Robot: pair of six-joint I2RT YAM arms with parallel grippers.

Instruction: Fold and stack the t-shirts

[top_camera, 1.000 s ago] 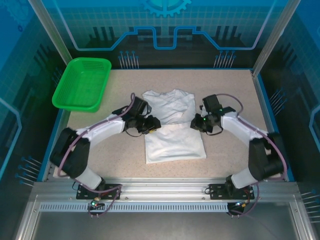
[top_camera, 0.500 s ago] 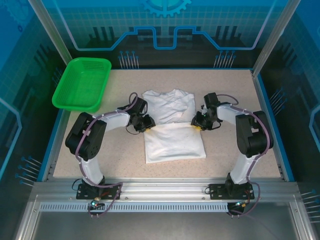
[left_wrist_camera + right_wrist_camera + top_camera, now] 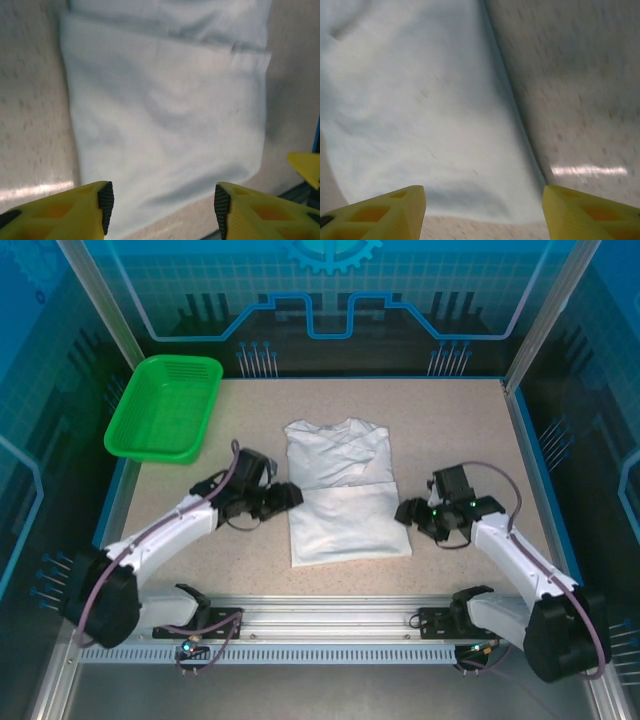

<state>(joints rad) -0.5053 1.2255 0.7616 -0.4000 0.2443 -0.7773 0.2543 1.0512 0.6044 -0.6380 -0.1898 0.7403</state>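
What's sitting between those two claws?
A partly folded white t-shirt lies flat there, between the left claw and the right claw, in the top view.

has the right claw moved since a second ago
Yes. The right claw has pulled back toward the near edge of the table and slightly outward, away from the fold line of the t-shirt, which stayed put.

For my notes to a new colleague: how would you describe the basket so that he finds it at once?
Start at the speckled beige table. Go to its far left corner, where the basket sits. It is the only bright green thing, unlike the white t-shirt in the middle.
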